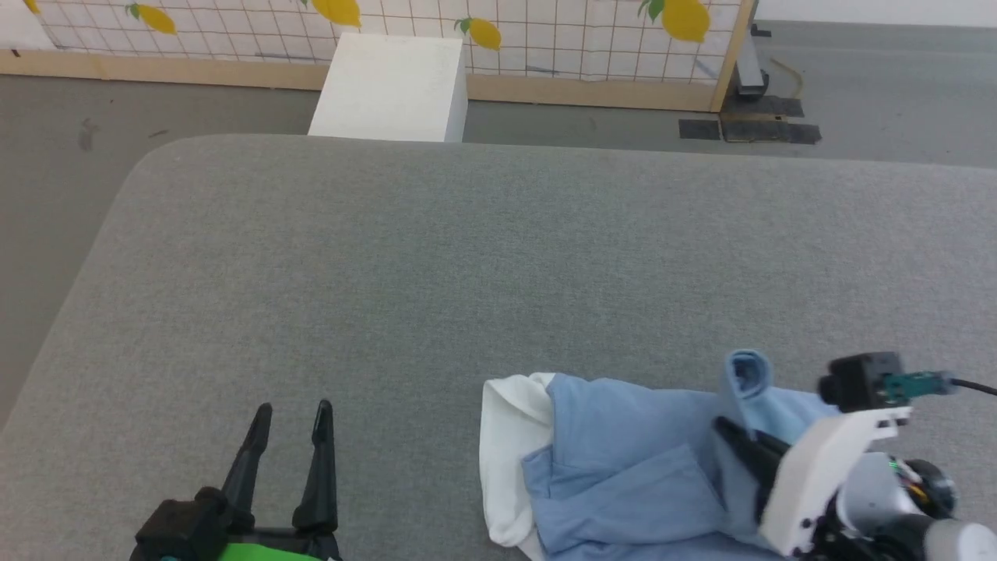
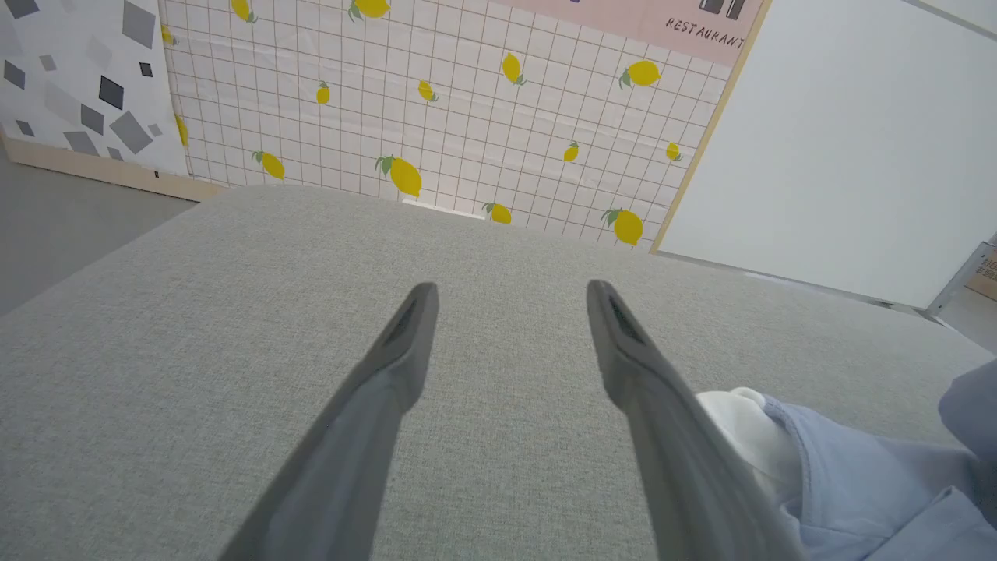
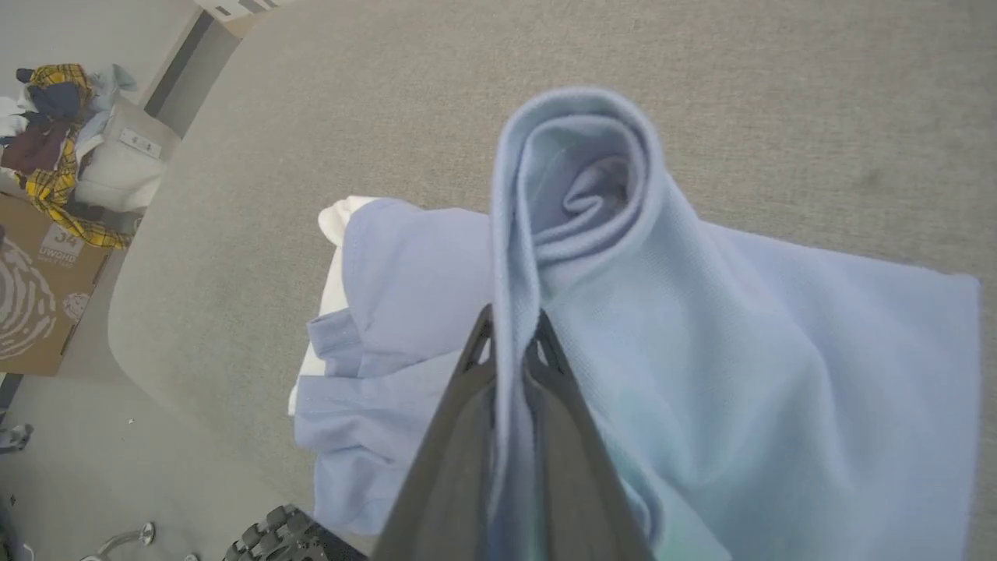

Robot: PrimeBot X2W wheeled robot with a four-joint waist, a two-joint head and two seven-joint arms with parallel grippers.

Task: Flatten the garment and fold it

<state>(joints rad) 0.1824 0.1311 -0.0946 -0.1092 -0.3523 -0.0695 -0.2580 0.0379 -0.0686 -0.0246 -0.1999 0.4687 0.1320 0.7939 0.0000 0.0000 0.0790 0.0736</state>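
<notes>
The garment [image 1: 631, 467], a light blue polo shirt with a white sleeve panel, lies bunched at the near right of the grey padded table [image 1: 467, 257]. My right gripper [image 1: 732, 430] is shut on a fold of it, and the pinched fabric curls up above the fingertips. From the right wrist camera, the garment [image 3: 779, 374] drapes away from the right gripper [image 3: 510, 331], both fingers pressed on the cloth. My left gripper [image 1: 292, 413] stands open at the near left, well apart from the shirt. Looking along the left gripper [image 2: 510, 292], the garment [image 2: 857, 483] lies to its right.
A white box [image 1: 393, 86] stands on the floor beyond the table's far edge, before a lemon-patterned panel [image 1: 545, 31]. A cardboard box with heaped clothes [image 3: 54, 156] sits off the table's end. The table's rounded far-left corner [image 1: 156, 156] drops to grey floor.
</notes>
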